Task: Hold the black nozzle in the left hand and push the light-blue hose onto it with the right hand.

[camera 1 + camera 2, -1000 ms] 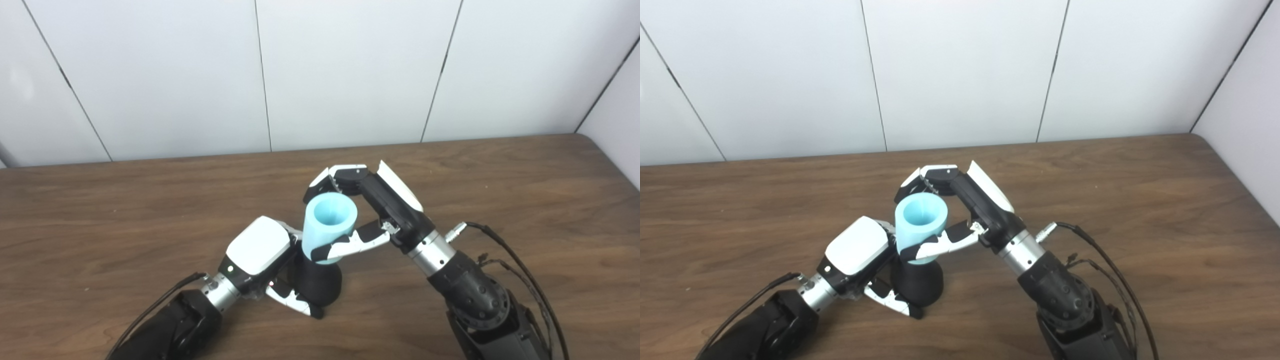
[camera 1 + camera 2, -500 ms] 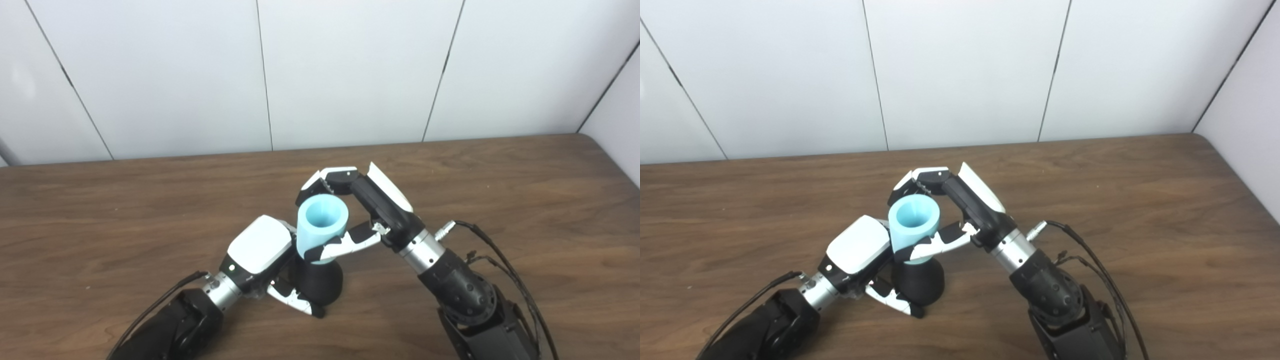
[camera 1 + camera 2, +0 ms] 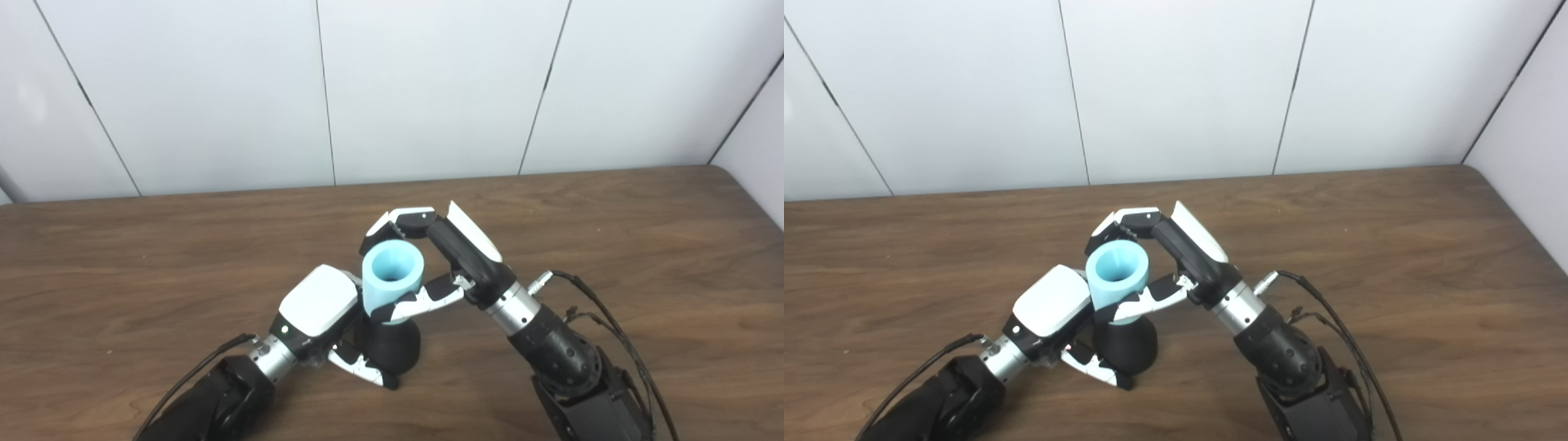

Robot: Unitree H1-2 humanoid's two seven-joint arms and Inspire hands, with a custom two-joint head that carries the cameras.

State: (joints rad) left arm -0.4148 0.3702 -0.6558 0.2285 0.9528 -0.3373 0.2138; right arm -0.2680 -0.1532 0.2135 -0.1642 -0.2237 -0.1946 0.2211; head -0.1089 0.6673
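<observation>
Light-blue hose [image 3: 392, 278] upright atop black nozzle [image 3: 392, 346], lower end on its neck, base on desk [image 3: 612, 245]. Left hand [image 3: 321, 318] gripping nozzle; right hand [image 3: 429, 257] wrapped around hose. Push-on step under way, seating depth unclear. Next: downward press along nozzle axis, nozzle braced.

Bare bench [image 3: 612, 233] open all round, wall [image 3: 429, 86] closing the far edge, both robot hands crowding the hose [image 3: 392, 278] and nozzle [image 3: 389, 349] mid-bench
</observation>
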